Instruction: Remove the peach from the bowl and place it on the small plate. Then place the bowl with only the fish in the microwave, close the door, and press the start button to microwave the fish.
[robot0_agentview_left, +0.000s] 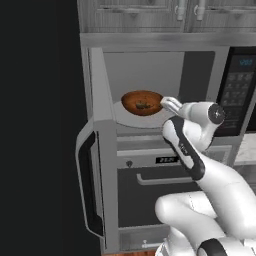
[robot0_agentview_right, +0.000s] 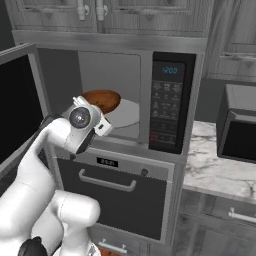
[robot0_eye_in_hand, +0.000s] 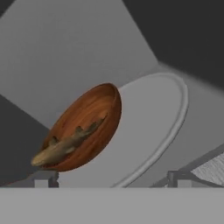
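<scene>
As the arm (robot0_agentview_left: 200, 165) is reached up and forward from the base, its wrist is bent in at the mouth of the microwave (robot0_agentview_left: 150, 95), whose door (robot0_agentview_left: 92, 180) is swung wide open to the left and is seen edge-on in the left base view, with its dark handle toward the camera. Below the oven cavity an oven drawer (robot0_agentview_right: 112, 192) with a bar handle is set into the cabinet front. In the hand view the gripper (robot0_eye_in_hand: 113, 179) is seen with its two fingertips (robot0_eye_in_hand: 46, 178) spread wide apart at the bottom of the frame, and nothing is clamped between them. The bowl (robot0_eye_in_hand: 83, 129) lies just beyond the tips, free of them, and is seated on the pale round turntable (robot0_eye_in_hand: 162, 118) inside the cavity. In the left base view the bowl is seen toward the left half of the turntable, just beside the hand. The fish (robot0_eye_in_hand: 65, 144) is laid inside the bowl, stretched along its inner wall, and no other item is seen in the bowl with it. Behind the bowl the grey rear wall of the cavity is seen. To the right of the cavity the dark control panel (robot0_agentview_right: 170, 102) is placed, with a lit display at its top and rows of buttons beneath. Farther right, a marbled counter (robot0_agentview_right: 215, 170) is seen with a toaster oven (robot0_agentview_right: 240, 130) on it, and cabinets (robot0_agentview_right: 110, 15) are hung above the microwave.
</scene>
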